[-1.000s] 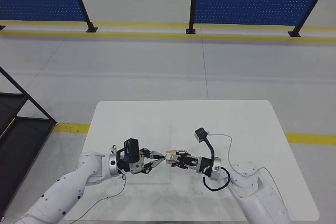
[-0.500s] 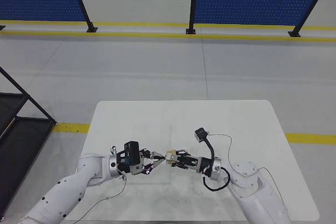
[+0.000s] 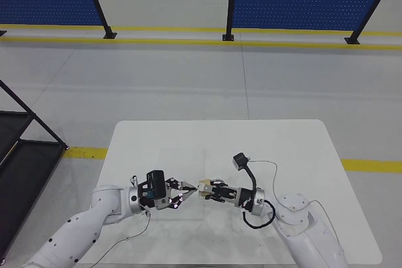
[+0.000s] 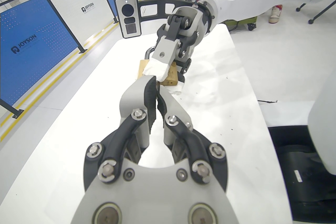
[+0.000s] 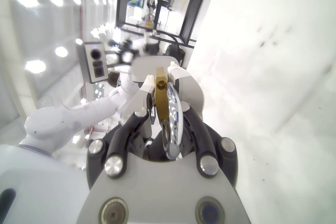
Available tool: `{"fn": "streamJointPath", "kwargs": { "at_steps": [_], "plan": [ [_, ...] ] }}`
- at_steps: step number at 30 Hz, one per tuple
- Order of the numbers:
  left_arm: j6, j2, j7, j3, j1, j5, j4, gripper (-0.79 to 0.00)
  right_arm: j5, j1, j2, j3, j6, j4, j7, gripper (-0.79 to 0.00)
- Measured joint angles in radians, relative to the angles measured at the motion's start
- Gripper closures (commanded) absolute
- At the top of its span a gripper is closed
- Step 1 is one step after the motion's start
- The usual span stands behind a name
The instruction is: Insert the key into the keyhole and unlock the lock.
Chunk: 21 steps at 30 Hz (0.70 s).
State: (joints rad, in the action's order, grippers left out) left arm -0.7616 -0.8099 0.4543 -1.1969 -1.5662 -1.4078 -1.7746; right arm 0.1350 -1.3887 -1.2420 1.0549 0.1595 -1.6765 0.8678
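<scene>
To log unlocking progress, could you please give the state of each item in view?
Padlock: held in the right hand, shackle apparently closed.
Key: pinched in the left hand at the padlock's base; insertion unclear.
Right hand: shut on padlock.
Left hand: shut on key.

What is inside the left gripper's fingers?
The left gripper has its black pads closed together at the brass lock, which the right gripper holds; anything pinched between them is covered.

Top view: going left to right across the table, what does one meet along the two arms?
Left arm's wrist camera → left gripper → brass padlock, held in the jaws of the right gripper → right arm's wrist camera.
</scene>
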Motion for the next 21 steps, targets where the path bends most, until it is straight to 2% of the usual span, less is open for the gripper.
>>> {"fn": "streamJointPath", "kwargs": {
  "at_steps": [21],
  "plan": [
    [-0.007, -0.007, -0.005, -0.026, -0.008, 0.008, 0.007, 0.0, 0.0, 0.0, 0.0, 0.0, 0.0, 0.0, 0.0, 0.0]
  ]
}}
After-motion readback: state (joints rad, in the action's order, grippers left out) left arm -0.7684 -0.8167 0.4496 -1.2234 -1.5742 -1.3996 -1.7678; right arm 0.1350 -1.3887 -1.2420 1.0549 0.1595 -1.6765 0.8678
